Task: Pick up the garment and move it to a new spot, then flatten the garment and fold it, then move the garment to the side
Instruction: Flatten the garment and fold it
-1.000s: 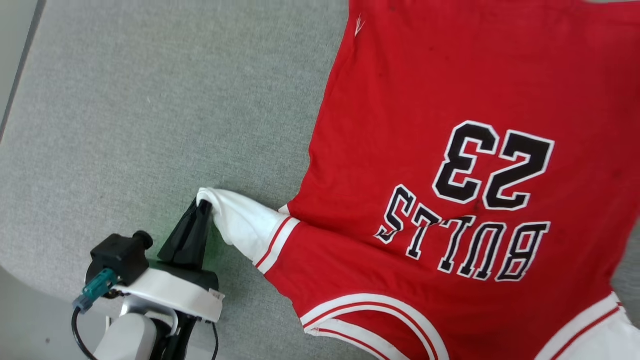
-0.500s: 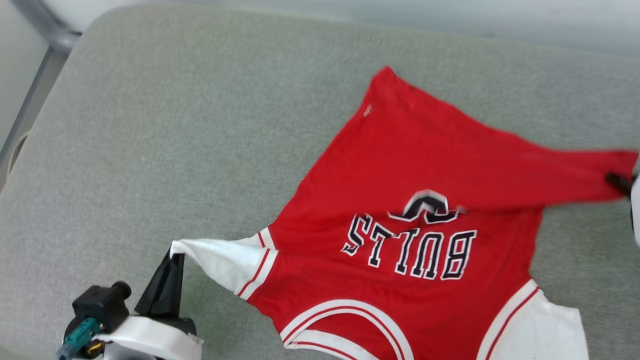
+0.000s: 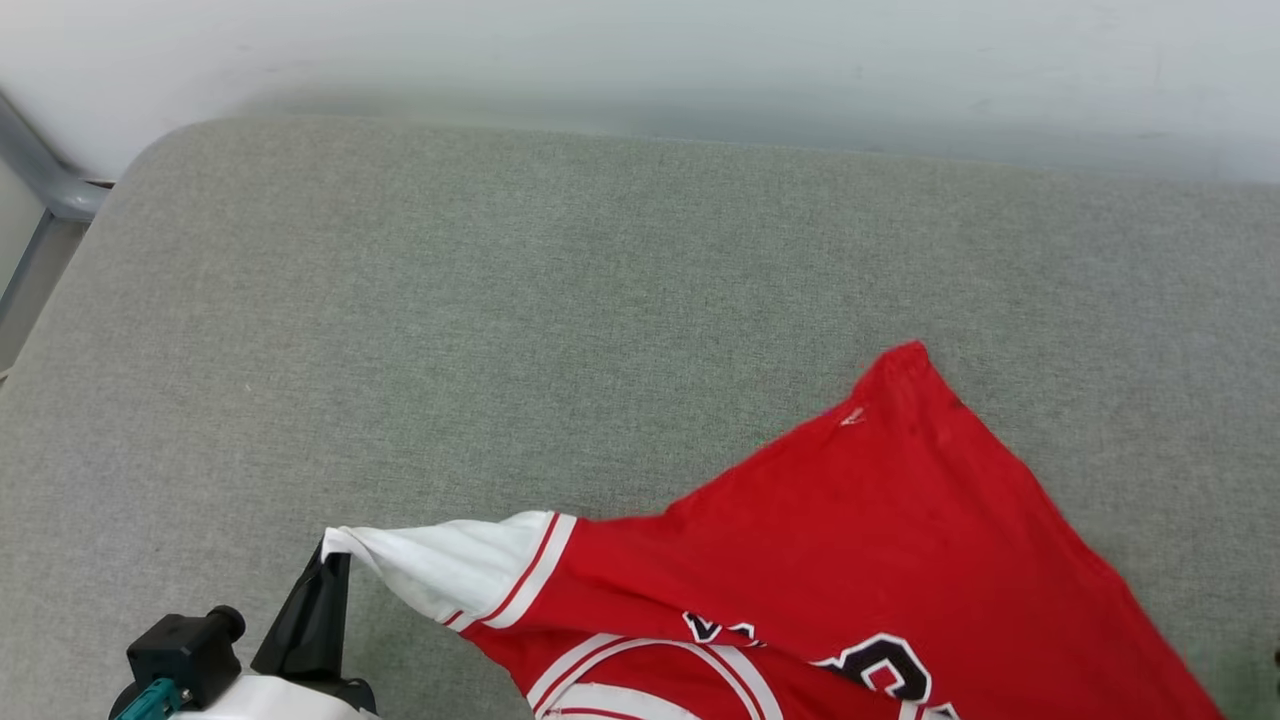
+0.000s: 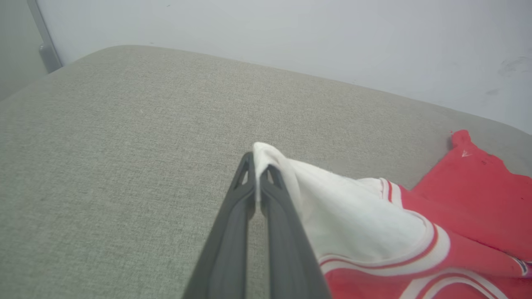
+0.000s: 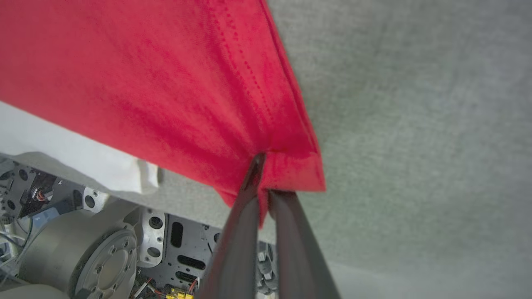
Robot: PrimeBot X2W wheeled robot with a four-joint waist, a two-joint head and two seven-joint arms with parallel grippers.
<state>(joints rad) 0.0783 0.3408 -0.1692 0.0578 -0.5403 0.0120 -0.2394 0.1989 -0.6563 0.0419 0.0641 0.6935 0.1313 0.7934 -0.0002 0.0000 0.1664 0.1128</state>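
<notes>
On the grey fabric-covered worktop (image 3: 500, 300), toward its near right part, the garment (image 3: 900, 560) lies partly spread and partly lifted. One red hem corner (image 3: 905, 355) rests on the worktop's surface, while the white sleeve (image 3: 450, 570) is drawn taut toward the worktop's near left. The left end effector (image 4: 257, 160) is closed on the tip of that sleeve, with white cloth pinched between its two dark fingers. The right end effector (image 5: 262, 166) is clamped on another red hem corner, from which the fabric fans out in tight creases, apparently down at the worktop. The garment looks light and limp, so it will likely sag between the two grips and drag wherever it touches the worktop's cloth. Stitched hems and the banded sleeve edge seem the surest places to hold it, though so thin a pinch could slip under a sharp tug. Most of the worktop's far and left area is bare, which gives open room for spreading. The limits are the worktop's rounded far-left corner, the pale wall (image 3: 700, 60) along its far edge, the metal frame (image 3: 40, 180) beyond its left side, and the robot's base (image 5: 104, 249) under its near edge.
</notes>
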